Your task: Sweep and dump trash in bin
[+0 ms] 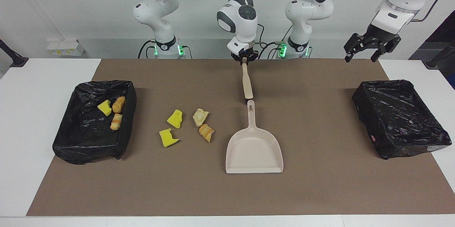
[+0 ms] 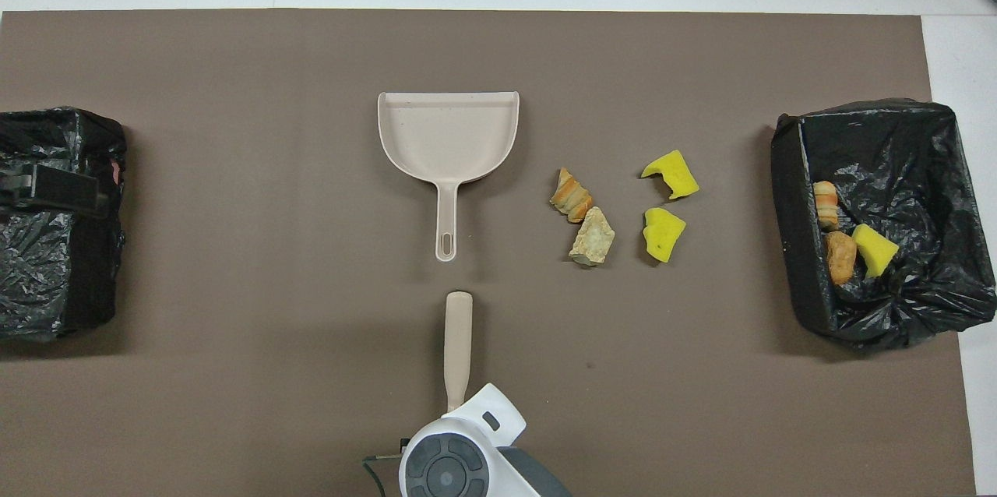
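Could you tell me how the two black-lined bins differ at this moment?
The bin at the right arm's end holds three scraps: a yellow sponge chunk and two bread lumps. The bin at the left arm's end shows none. The left gripper hangs near that one. Both are shallow, rectangular, black-lined.

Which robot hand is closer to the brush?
The right one. The right gripper is shut on the brush, at the handle end nearest the robots. The left gripper waits open in the air over its own end of the table, near a black bin.
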Action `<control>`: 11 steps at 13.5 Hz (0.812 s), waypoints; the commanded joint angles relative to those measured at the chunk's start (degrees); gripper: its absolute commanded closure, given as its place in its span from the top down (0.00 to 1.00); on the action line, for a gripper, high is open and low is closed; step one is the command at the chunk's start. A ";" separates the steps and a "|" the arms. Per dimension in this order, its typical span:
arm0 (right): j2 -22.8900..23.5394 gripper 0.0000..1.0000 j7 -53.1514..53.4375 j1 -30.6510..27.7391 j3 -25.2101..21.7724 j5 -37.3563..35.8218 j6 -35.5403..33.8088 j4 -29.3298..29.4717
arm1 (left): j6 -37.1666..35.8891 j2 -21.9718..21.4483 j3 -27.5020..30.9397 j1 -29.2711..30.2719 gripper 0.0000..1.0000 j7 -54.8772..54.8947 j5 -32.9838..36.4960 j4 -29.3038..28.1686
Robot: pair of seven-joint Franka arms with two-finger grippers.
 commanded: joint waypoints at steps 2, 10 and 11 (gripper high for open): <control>-0.40 0.00 0.63 -0.19 0.33 1.49 1.16 0.76 | 0.42 -0.40 -0.06 -0.16 1.00 -0.06 0.91 -0.63; -10.58 0.00 1.60 -8.44 -0.19 0.35 -8.05 1.12 | 2.53 -0.23 -0.15 -0.33 1.00 0.29 0.20 -1.15; -12.25 0.00 1.43 -10.46 -0.19 -0.26 -10.16 0.69 | 2.87 -0.23 -0.06 0.01 1.00 0.73 0.20 -1.59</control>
